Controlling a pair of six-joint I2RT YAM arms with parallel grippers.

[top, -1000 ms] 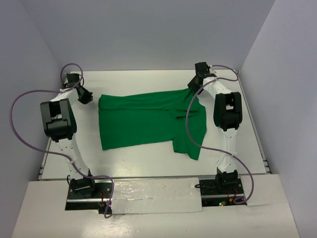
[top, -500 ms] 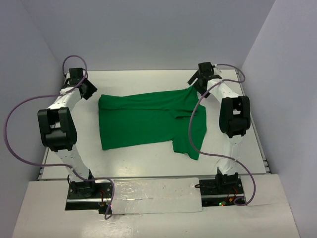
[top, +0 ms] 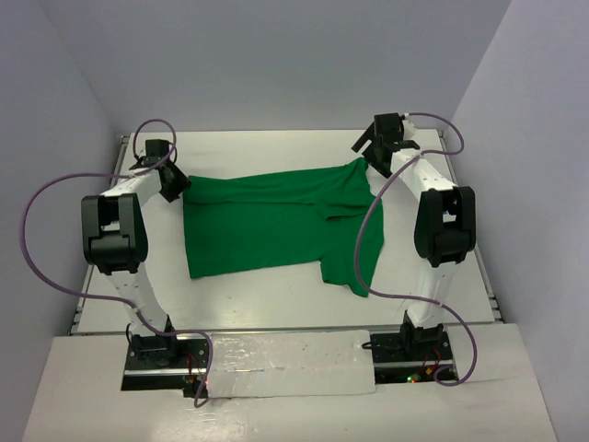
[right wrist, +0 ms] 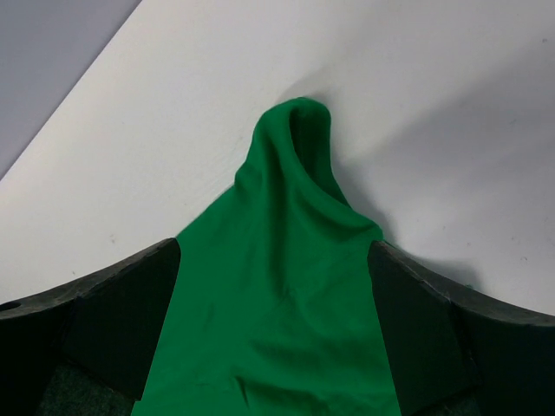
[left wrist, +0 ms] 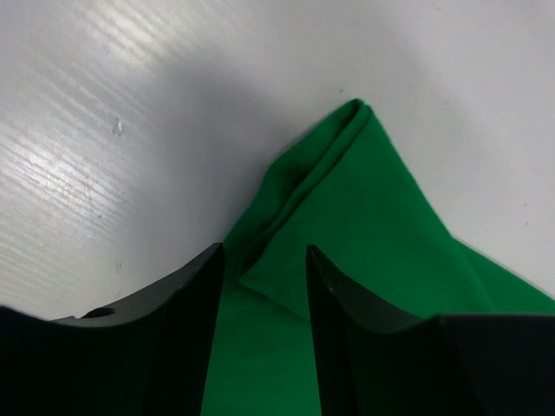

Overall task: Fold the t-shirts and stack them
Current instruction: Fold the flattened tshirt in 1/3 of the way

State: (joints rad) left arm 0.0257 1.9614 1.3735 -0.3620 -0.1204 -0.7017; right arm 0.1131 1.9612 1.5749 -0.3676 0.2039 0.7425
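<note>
The bright green t-shirt lies spread flat across the white table, with a sleeve part hanging toward the front right. My left gripper is at the shirt's far left corner. In the left wrist view its jaws stand apart, with the folded corner of the shirt lying between and beyond them. My right gripper is at the shirt's far right corner. In the right wrist view its jaws are wide open and straddle a raised, bunched tip of the cloth.
The white table is enclosed by grey walls at the back and on both sides. Purple cables loop off both arms, and the right arm's cable crosses over the shirt's right part. The arm bases stand at the near edge.
My left gripper has moved right, from off the cloth to the shirt's far left corner. My right gripper has shifted slightly back and right at the far right corner. The shirt has barely moved.
</note>
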